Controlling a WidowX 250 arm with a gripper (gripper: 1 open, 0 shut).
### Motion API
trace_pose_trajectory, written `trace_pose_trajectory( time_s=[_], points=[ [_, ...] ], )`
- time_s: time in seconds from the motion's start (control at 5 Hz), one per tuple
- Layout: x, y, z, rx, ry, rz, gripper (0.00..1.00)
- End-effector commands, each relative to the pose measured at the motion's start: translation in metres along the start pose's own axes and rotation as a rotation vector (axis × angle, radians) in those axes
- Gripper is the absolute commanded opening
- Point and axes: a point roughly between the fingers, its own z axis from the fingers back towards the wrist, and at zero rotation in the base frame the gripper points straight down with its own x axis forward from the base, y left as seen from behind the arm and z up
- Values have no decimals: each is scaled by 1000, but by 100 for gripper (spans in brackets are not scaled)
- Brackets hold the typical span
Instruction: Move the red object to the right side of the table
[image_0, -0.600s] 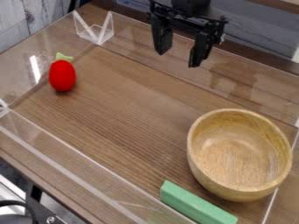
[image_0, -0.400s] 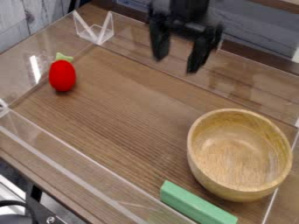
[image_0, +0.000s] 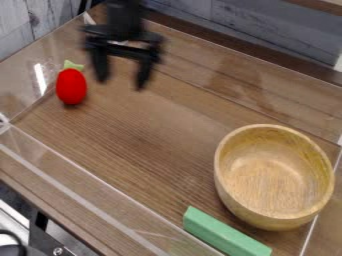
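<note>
Wood-grain bench (image_0: 147, 140) fills my view, a wooden bowl (image_0: 274, 176) near right. My tool (image_0: 122, 72) hangs blurred at far left, fingers spread, empty, just right of the red object (image_0: 70, 86) lying by the left wall.

The bench (image_0: 147, 140) is brown with a darker wood grain running across it, and its low walls are clear and glassy. The red object (image_0: 71, 87) is bright red with a small green top, while the hand (image_0: 122, 68) is black and blurred. The bowl (image_0: 274, 176) is pale tan wood with faint grain, and the flat block (image_0: 225, 233) is soft green.
</note>
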Motion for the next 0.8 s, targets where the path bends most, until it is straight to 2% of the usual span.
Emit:
trace_pose_trajectory(
  time_s=[0.0, 0.2, 0.4, 0.6],
  points=[
    [23, 41, 13, -25, -73, 105, 100],
    [36, 77, -1, -55, -67, 259, 100],
    [48, 103, -16, -75, -60, 358, 100],
    [58, 101, -25, -73, -50, 338, 100]
  ],
)
